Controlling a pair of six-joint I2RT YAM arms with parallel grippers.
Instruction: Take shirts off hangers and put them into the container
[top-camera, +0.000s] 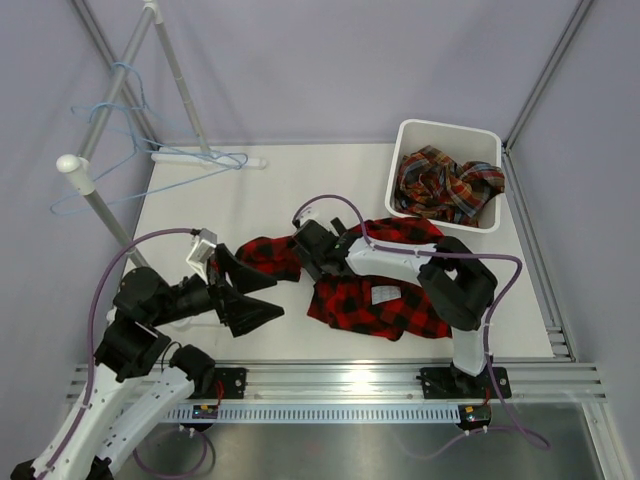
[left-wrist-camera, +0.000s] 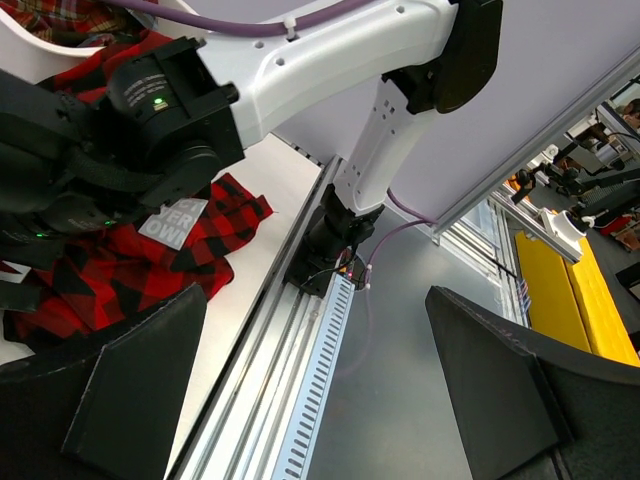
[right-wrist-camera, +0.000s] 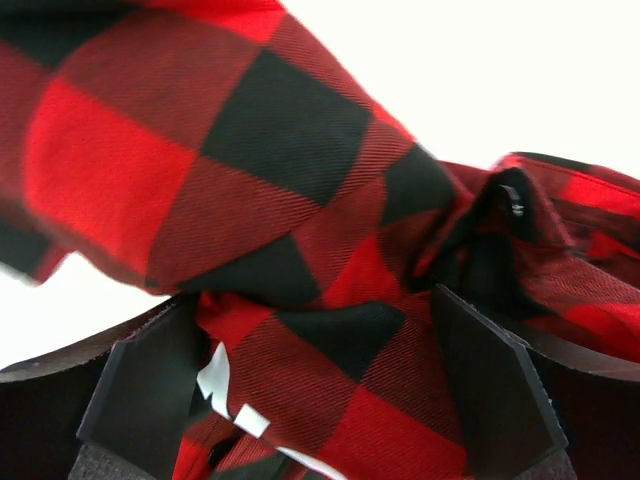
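Left claw (top-camera: 280, 298), apart and empty, hovers just left of the red-and-black shirt (top-camera: 375, 305), which lies crosswise on the worktop (top-camera: 250, 200). Right claw (right-wrist-camera: 320, 370), also apart, straddles the shirt's left end. Beyond its right end, the container (top-camera: 440, 130) holds the plaid shirt (top-camera: 445, 185).

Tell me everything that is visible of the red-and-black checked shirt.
The red-and-black shirt is soft woven flannel in large checks, with a patch of white lettering. It lies crumpled on the white table, outside the basket. The right arm stretches over it, and the open right gripper has a bunched fold between its fingers, not yet pinched.
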